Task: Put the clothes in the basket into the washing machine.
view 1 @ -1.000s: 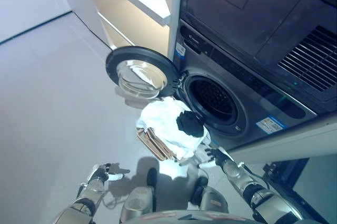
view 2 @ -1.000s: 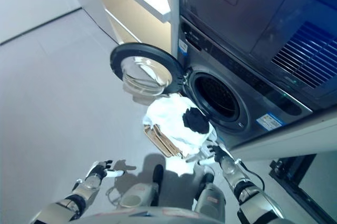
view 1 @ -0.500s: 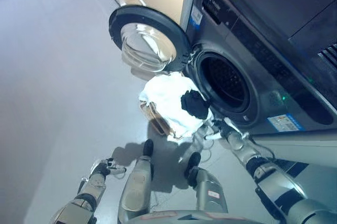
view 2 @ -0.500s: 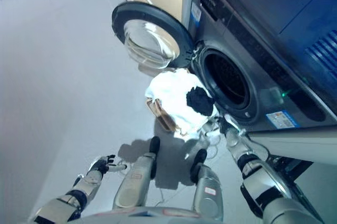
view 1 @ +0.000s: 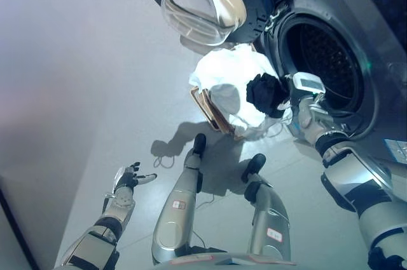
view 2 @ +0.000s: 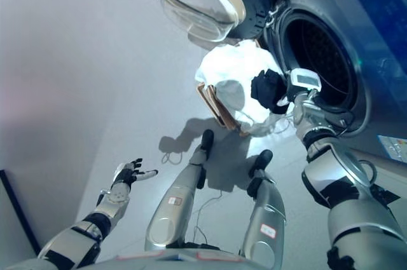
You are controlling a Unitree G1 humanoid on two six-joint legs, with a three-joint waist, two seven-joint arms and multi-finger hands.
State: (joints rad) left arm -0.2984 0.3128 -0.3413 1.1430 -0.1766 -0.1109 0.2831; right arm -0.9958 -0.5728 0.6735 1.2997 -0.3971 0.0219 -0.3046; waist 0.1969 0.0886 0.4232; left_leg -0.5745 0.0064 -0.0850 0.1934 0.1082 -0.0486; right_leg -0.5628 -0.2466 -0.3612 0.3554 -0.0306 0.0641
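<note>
Down at the lower left you've got the left hand (view 1: pixel 129 178) hanging over the smooth grey floor (view 1: pixel 76 79), fingers spread loose, holding nothing. Right of centre, the right hand (view 2: pixel 299 106) is at the basket (view 1: pixel 213 110); can't tell its fingers. Crumpled white clothes (view 1: pixel 232 79) and a black piece (view 1: pixel 266 92) sit heaped in it. Behind: the washing machine (view 1: pixel 331 60), round glass door (view 1: pixel 200 0) swung open.
</note>
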